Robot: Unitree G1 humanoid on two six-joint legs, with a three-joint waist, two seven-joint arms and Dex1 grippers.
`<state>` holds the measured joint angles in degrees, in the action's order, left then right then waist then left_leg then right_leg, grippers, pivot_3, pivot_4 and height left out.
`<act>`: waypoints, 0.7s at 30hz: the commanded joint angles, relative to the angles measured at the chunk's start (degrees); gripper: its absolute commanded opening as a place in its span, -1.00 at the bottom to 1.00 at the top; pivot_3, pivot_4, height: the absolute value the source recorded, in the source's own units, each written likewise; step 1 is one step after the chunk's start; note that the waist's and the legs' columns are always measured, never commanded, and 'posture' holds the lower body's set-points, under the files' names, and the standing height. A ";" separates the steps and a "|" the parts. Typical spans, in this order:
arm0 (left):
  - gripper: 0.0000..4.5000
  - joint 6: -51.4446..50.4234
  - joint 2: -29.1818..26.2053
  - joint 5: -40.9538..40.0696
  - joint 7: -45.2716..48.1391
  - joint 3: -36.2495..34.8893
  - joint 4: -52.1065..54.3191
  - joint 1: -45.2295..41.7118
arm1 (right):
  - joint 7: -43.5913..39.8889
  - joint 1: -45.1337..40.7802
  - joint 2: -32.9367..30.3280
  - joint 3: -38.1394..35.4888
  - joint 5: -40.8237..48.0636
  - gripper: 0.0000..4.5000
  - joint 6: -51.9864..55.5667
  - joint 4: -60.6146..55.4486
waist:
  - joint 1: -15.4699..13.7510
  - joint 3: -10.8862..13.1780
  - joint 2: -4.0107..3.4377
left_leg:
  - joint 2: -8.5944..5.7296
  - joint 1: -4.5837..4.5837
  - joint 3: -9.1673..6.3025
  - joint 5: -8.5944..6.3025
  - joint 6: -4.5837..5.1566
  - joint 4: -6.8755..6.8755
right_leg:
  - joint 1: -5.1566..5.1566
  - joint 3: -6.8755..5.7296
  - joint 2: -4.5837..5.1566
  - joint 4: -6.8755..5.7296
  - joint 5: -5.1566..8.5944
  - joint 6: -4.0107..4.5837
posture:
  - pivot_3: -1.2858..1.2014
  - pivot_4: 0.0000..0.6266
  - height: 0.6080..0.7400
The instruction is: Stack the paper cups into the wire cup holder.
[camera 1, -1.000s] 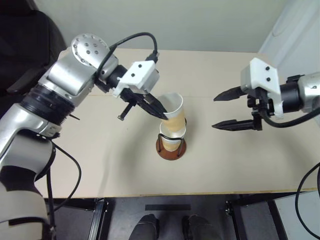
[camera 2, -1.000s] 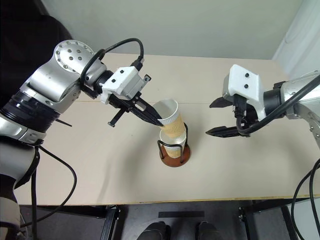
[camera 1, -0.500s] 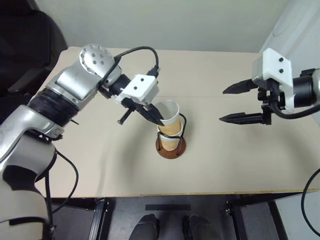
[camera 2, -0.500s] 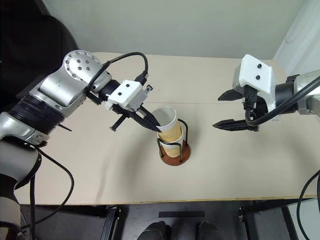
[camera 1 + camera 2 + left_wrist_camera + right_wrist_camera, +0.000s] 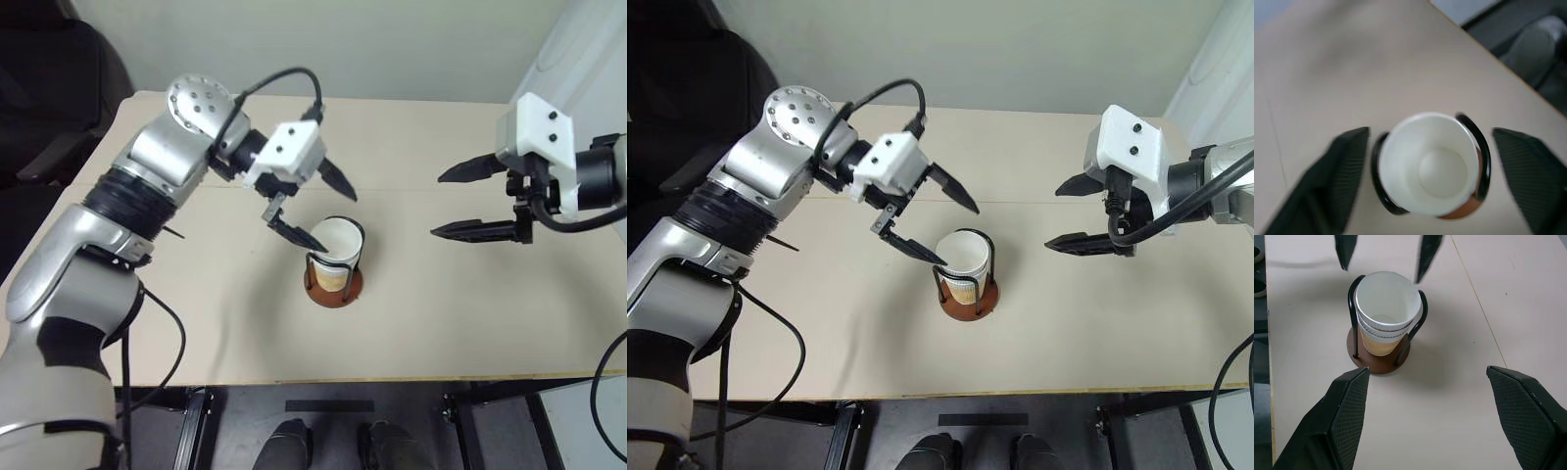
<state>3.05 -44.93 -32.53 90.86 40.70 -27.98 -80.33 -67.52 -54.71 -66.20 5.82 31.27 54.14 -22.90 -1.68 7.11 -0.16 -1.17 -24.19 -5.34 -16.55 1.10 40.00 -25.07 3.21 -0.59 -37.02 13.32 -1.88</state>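
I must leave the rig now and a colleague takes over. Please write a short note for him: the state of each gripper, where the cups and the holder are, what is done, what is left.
Left gripper: open, holding nothing, just above and beside the top of the cup stack.
Right gripper: open, empty, in the air well to the right of the holder.
Wire cup holder: upright on the table, between the two arms.
Paper cups: nested inside the holder; the right wrist view shows their stacked rims.
Done: the cups sit in the holder.
Left: likely only to draw both arms back; check that the top cup sits fully down.
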 commanded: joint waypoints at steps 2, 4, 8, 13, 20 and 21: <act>0.99 -8.19 0.99 -1.15 1.15 -9.99 0.97 1.17 | 1.23 -0.44 -0.40 -2.45 -0.99 0.73 -1.24 0.20 | 0.00 0.00 0.00 | 0.01 0.01 0.01 0.00 0.00 0.01 | 0.00 0.01 0.00 -0.01 0.00 0.00 | 0.03 -0.52 1.00; 0.99 -12.31 1.10 -1.09 -0.10 -13.70 2.33 2.76 | 1.92 -0.23 0.04 -2.71 -1.10 0.73 -1.44 0.53 | 0.02 0.00 -0.01 | -0.01 0.01 0.01 0.00 0.00 0.02 | 0.00 -0.01 -0.03 -0.02 0.00 -0.01 | 0.03 -0.52 1.00; 0.99 -21.92 -2.16 -1.26 -2.72 -20.92 7.15 8.42 | 4.09 0.03 1.31 -3.56 -1.08 0.73 -1.02 1.98 | 0.23 0.01 -0.01 | 0.05 0.03 0.02 0.00 -0.01 0.05 | 0.00 0.01 -0.04 -0.02 0.00 -0.01 | 0.03 -0.52 1.00; 0.99 -27.66 -6.21 1.54 -6.94 -27.64 9.05 14.47 | 6.45 1.76 2.85 -4.99 -0.68 0.73 -0.17 3.60 | 0.34 0.00 -0.01 | 0.09 0.04 0.03 0.04 -0.06 0.04 | -0.05 0.01 -0.12 -0.03 0.00 -0.01 | 0.03 -0.52 1.00; 0.99 -31.86 -6.92 3.13 -17.98 -37.89 9.63 22.80 | 13.35 9.59 6.38 -7.99 -2.26 0.73 -0.18 5.74 | -0.08 -0.01 0.00 | 0.06 0.12 0.01 0.04 -0.07 0.12 | 0.07 0.02 -0.08 -0.02 -0.03 -0.04 | 0.03 -0.52 1.00; 0.99 -32.16 -7.01 3.46 -19.11 -38.91 9.96 24.13 | 14.35 10.67 6.87 -8.70 -2.20 0.73 0.12 5.91 | -0.06 -0.01 0.00 | 0.05 0.15 0.02 0.04 -0.07 0.11 | 0.10 0.03 -0.08 -0.01 -0.03 -0.04 | 0.03 -0.52 1.00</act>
<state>-28.59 -51.05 -29.62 74.04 4.68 -19.63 -56.65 -55.29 -44.09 -59.36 0.59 29.73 54.35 -16.72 -1.73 7.11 -0.16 -1.12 -24.03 -5.32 -16.51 1.03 40.11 -25.00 3.25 -0.67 -37.06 13.29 -1.92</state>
